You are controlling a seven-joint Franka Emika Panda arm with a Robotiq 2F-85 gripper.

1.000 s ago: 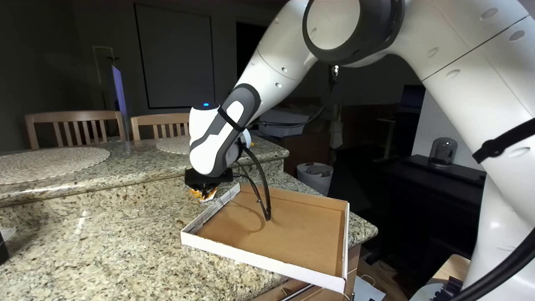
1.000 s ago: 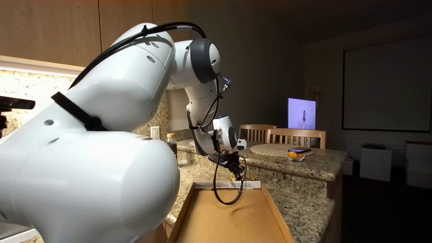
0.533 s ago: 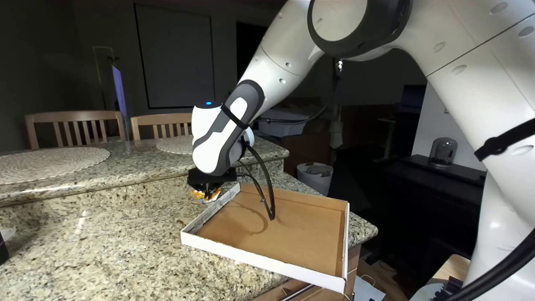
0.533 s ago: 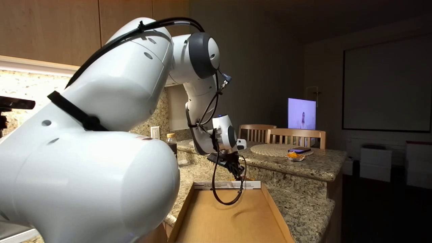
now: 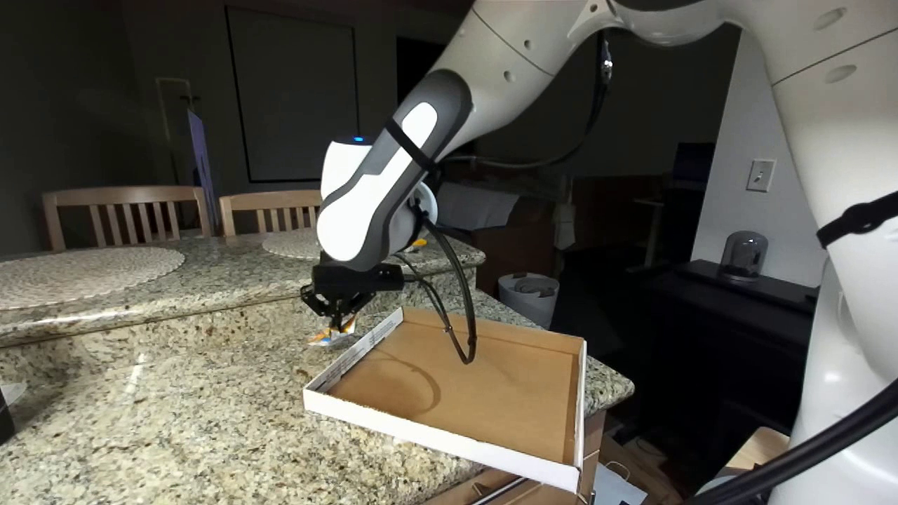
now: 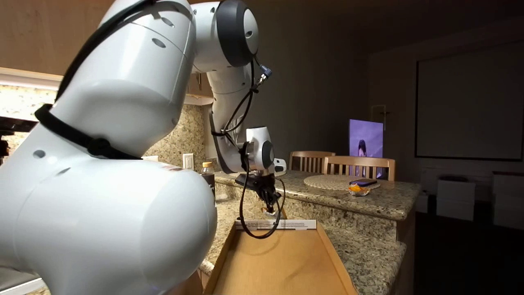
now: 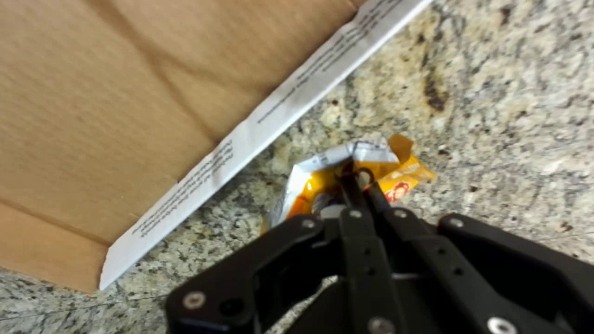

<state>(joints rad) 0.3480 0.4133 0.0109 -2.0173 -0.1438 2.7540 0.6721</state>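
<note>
Gripper (image 7: 361,183) rises, pinching a crumpled snack wrapper (image 7: 321,183).
The wrapper moves along, just outside the printed edge of the cardboard tray (image 7: 260,130), over the granite counter (image 5: 175,407); the hold seems sound.

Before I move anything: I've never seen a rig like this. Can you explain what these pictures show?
The machine is one white robot arm, ending in a black two-fingered hand. Two pictures look on from outside; the close-up is the wrist view, looking out past the hand.

On the stone counter lies a shallow, open cardboard box, brown inside with white outer walls. A raised ledge along the counter bears woven placemats; an exterior view shows what looks like an orange packet there too.

The hand pinches a crumpled orange-and-white wrapper, just outside the box's edge. Whether the wrapper clears the counter is hard to tell.
</note>
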